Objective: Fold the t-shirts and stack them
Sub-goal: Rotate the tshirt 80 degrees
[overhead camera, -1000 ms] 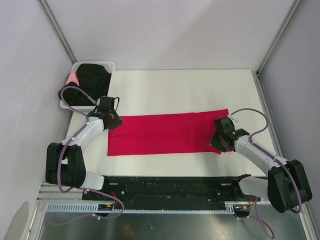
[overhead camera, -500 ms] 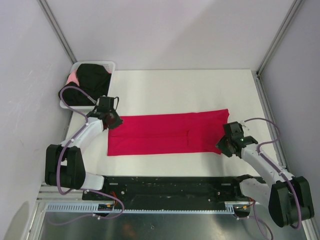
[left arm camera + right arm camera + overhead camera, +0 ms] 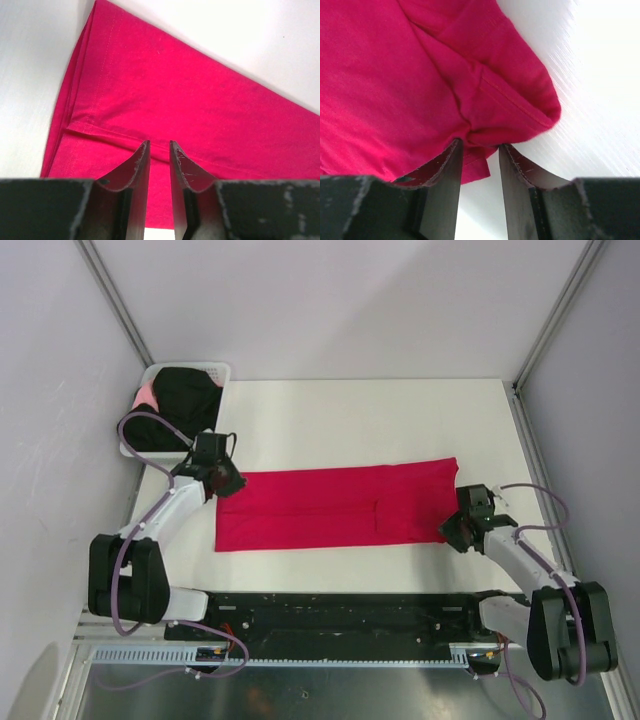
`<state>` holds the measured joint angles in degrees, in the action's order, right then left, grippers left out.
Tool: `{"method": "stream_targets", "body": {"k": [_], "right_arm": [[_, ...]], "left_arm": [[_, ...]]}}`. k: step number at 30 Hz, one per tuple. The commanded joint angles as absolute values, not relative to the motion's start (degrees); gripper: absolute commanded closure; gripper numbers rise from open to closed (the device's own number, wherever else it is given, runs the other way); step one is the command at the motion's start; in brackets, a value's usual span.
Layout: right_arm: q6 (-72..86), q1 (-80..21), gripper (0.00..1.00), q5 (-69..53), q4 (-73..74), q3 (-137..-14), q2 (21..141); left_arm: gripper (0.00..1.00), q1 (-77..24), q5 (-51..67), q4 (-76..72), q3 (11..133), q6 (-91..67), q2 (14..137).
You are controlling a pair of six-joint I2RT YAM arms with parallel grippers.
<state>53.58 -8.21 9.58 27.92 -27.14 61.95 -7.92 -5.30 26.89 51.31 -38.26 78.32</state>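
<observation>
The red shirt (image 3: 330,510) lies flat across the middle of the table (image 3: 380,420), folded into a long strip running from 9 to 3 o'clock. The left gripper (image 3: 228,483) sits over the strip's 10 o'clock corner. In its wrist view the fingers (image 3: 141,165) are a narrow gap apart, with their tips just above a stitched hem. Red cloth and a sliver of white table show through the gap, and nothing is caught in it.

The right gripper (image 3: 452,532) is at the strip's 4 o'clock corner. Its fingers (image 3: 449,165) are parted at the edge of the shirt, and creases fan out from the tips towards 11 o'clock. A rounded fold of the corner lies at 1 o'clock from them.

Black shirts (image 3: 185,395) fill the basket (image 3: 225,370) at the table's 10 o'clock corner.
</observation>
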Motion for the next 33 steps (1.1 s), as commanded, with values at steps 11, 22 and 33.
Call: {"method": "stream_targets", "body": {"k": [11,22,33], "right_arm": [[42.3,-0.5,0.68,7.8,4.7,-53.1,99.2],[28.0,-0.4,0.54,2.3,34.8,-129.0,145.4],[26.3,-1.1,0.41,6.2,37.2,-123.2,130.5]], "left_arm": [[0.73,-12.0,0.7,25.8,51.3,-31.4,76.6],[0.70,-22.4,3.1,26.6,54.1,-27.4,84.3],[0.70,-34.2,1.5,26.8,57.8,-26.9,92.8]]}}
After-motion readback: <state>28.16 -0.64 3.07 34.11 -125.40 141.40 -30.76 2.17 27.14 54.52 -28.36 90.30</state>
